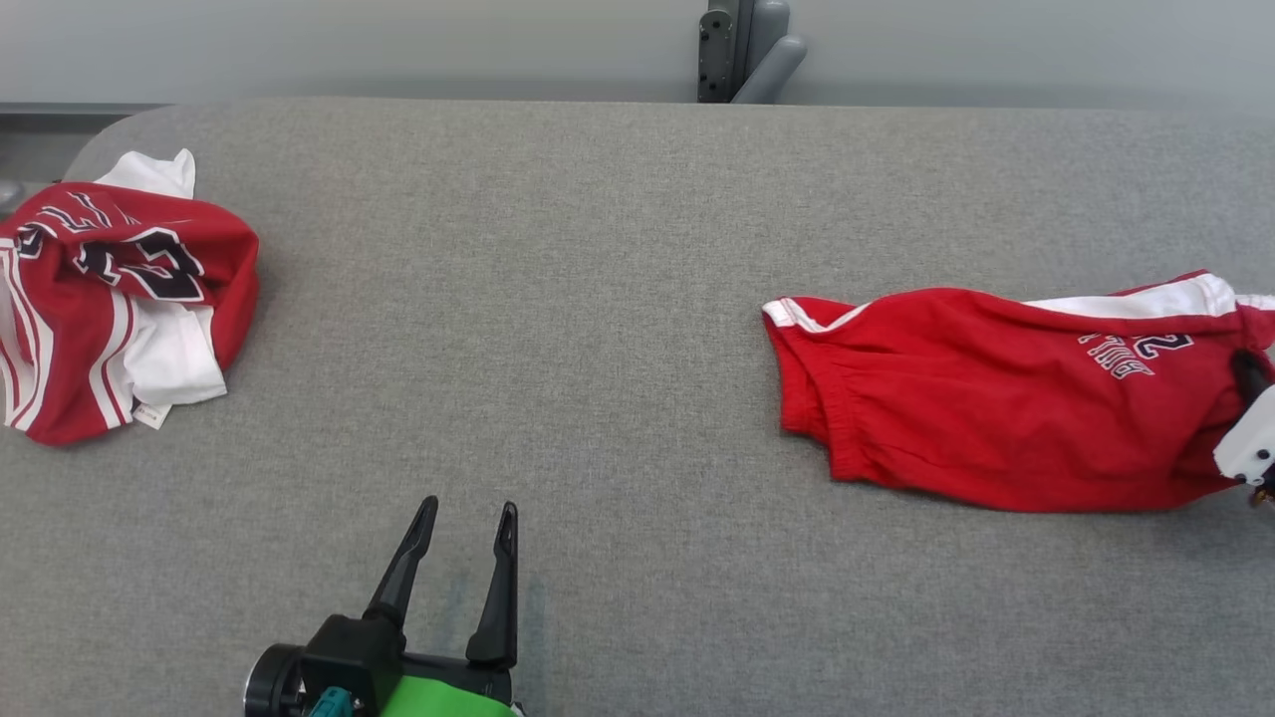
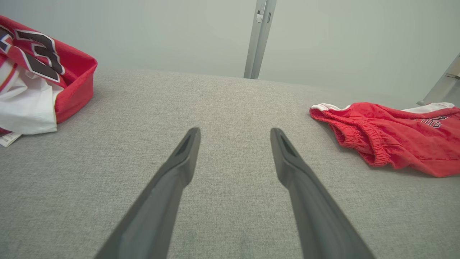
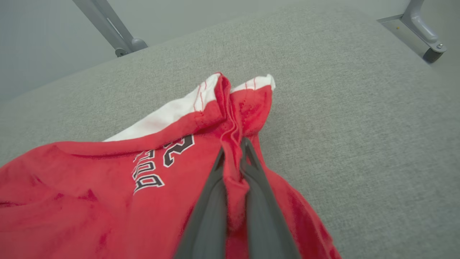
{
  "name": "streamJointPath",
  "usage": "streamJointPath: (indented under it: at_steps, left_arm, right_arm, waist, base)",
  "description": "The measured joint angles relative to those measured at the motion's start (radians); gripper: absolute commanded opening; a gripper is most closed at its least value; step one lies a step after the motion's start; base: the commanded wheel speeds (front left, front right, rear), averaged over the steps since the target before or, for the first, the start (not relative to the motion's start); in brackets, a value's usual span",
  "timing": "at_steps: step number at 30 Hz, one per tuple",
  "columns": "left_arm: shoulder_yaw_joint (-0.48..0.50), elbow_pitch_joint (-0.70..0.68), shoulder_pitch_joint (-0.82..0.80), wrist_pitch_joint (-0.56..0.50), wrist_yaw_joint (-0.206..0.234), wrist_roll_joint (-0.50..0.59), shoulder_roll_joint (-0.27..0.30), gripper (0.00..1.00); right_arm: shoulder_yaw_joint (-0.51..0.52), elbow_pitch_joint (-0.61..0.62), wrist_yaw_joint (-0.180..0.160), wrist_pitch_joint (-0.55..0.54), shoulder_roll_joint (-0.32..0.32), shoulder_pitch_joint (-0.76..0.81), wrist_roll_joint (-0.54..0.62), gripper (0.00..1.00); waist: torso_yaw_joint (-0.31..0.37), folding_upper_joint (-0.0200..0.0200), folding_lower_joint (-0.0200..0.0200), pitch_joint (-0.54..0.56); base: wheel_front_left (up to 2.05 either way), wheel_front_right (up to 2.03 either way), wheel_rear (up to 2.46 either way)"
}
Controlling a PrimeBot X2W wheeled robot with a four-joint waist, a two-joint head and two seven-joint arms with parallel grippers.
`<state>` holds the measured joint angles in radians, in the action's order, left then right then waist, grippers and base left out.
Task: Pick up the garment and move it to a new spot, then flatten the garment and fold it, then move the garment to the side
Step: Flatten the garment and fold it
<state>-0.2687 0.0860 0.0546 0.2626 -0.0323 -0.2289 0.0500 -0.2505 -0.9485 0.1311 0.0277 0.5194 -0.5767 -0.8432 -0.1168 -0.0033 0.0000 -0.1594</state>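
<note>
At the right side of the grey fabric-covered table [image 1: 558, 329] lies the task garment, a pair of red knit shorts with white side stripes and dark lettering [image 1: 996, 398], spread loosely with the elastic waistband toward the middle. My right gripper [image 3: 233, 145] is clenched on a raised ridge of red cloth near the striped hem at the garment's right end, with both fingers pinching the fold between them. My left gripper [image 1: 469, 505] is released, jaws spread wide, over bare table at the near edge, left of centre, touching nothing. Assessment: the first step, the pick-up, is in hand; the grasp is made, and the lift, as far as I can judge, is not. The next move calls for raising the pinched hem and carrying the shorts to a fresh spot without losing the thin fold. Count: two garments, namely the shorts and a crumpled red-and-white jersey with dark numerals [image 1: 120, 299] at the far left; two grippers; one table.
</note>
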Motion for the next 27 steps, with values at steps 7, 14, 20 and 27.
streamJointPath:
  at_steps: [7, 14, 20, 27]
  left_arm:
    - [-0.017, 0.002, 0.019, 0.0, 0.006, -0.019, 0.0, 1.0]
    - [-0.05, 0.02, 0.022, 0.0, 0.014, -0.026, 0.0, 1.0]
    - [-0.071, 0.047, 0.01, 0.0, 0.014, -0.026, -0.001, 1.0]
    - [-0.052, 0.059, 0.008, 0.0, 0.023, -0.032, 0.0, 1.0]
  right_arm:
    - [-0.026, 0.087, 0.0, -0.006, -0.029, -0.028, 0.035, 0.0]
    - [-0.123, 0.191, 0.0, -0.047, -0.267, -0.046, 0.102, 0.0]
    - [-0.155, 0.141, 0.0, -0.057, -0.402, -0.082, 0.179, 0.0]
    - [-0.177, 0.093, 0.0, -0.026, -0.439, -0.097, 0.242, 1.0]
  waist:
    - [0.015, 0.0, 0.0, 0.033]
    - [0.026, 0.0, 0.0, 0.034]
    - [0.007, 0.0, 0.0, 0.024]
    - [-0.019, -0.0001, 0.0, 0.021]
  base:
    - [0.0, 0.0, 0.0]
    - [0.0, 0.0, 0.0]
    - [0.0, 0.0, 0.0]
    - [0.0, 0.0, 0.0]
